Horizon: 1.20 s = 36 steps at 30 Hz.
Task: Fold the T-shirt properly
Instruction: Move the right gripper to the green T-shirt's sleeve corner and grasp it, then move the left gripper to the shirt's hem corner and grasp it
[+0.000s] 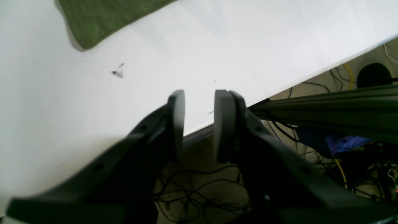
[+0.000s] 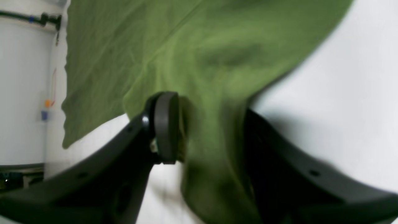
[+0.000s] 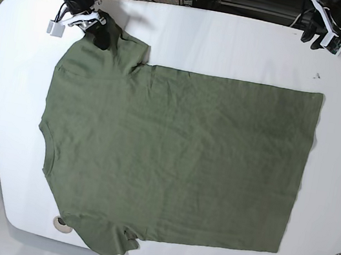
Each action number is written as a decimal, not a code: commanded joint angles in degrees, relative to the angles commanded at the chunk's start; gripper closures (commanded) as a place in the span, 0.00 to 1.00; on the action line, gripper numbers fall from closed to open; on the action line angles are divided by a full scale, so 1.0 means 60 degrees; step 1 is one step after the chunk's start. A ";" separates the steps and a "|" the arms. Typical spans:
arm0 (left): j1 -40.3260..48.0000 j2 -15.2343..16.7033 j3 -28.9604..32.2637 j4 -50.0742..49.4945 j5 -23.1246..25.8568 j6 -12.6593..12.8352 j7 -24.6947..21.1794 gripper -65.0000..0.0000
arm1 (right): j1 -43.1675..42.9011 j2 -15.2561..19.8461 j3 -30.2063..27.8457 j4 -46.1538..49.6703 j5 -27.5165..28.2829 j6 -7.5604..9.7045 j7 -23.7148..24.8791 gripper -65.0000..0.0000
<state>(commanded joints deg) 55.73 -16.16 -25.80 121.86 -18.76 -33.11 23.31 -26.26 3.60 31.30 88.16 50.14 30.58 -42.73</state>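
Note:
The olive-green T-shirt (image 3: 171,160) lies spread flat on the white table (image 3: 249,49), collar side to the left and hem to the right. My right gripper (image 3: 98,34) is at its far left sleeve. In the right wrist view the gripper (image 2: 211,130) stands open with the sleeve cloth (image 2: 199,62) bunched between the fingers; both fingers show, one on each side of the cloth. My left gripper (image 3: 326,37) hovers over the table's far right edge, a narrow gap between its fingers (image 1: 177,118) and nothing in it (image 1: 199,124). A shirt corner (image 1: 93,21) shows well beyond it.
A small dark mark (image 1: 117,73) sits on the table near the shirt's far right corner. Beyond the table edge (image 1: 279,93) run a metal rail (image 1: 326,105) and tangled cables on the floor (image 1: 199,189). Two round fittings (image 3: 61,222) sit along the front edge.

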 joint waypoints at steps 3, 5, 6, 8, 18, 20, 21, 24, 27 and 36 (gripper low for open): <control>-0.0002 0.0017 -0.0043 0.0084 -0.0011 0.0008 0.0008 0.76 | 0.0019 0.0048 0.0151 -0.0232 0.0179 0.0029 -0.0242 0.67; -0.0201 0.0018 0.0018 0.0089 -0.0010 -0.0008 0.0136 0.74 | 0.0002 0.0060 0.0146 -0.0235 0.0185 0.0028 -0.0290 0.77; -0.0303 0.0025 0.0007 0.0097 -0.0031 -0.0011 0.0140 0.73 | -0.0007 0.0064 0.0163 -0.0229 0.0185 0.0039 -0.0300 0.83; -0.0565 0.0023 0.0027 0.0040 -0.0115 0.0022 0.0255 0.72 | 0.0011 0.0081 0.0155 -0.0241 0.0163 0.0050 -0.0383 0.92; -0.2405 -0.0024 -0.1202 -0.1049 -0.2421 -0.0002 0.1780 0.75 | 0.0018 0.0172 0.0191 -0.0133 -0.0007 0.0115 -0.0459 1.00; -0.2783 -0.0057 -0.1449 -0.1537 -0.2979 -0.0010 0.2025 0.76 | 0.0035 0.0184 0.0196 -0.0094 -0.0068 0.0123 -0.0468 1.00; -0.2953 -0.0073 -0.1561 -0.1733 -0.3223 -0.0026 0.2185 0.76 | 0.0039 0.0179 0.0216 -0.0061 -0.0062 0.0127 -0.0496 1.00; -0.3434 -0.0091 -0.1819 -0.2390 -0.3826 -0.0029 0.2584 0.76 | 0.0036 0.0204 0.0233 0.0041 -0.0076 0.0113 -0.0481 1.00; -0.3945 -0.0144 -0.2000 -0.3164 -0.4463 -0.0078 0.3268 0.74 | 0.0020 0.0209 0.0241 0.0112 -0.0099 0.0125 -0.0493 1.00; -0.5206 -0.0506 -0.2090 -0.4874 -0.4771 0.0099 0.3322 0.72 | -0.0018 0.0165 0.0135 0.0128 -0.0100 0.0182 -0.0604 1.00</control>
<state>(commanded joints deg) 24.49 -19.19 -38.34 92.62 -47.38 -32.52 43.24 -26.36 4.59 32.11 88.93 49.55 31.67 -46.36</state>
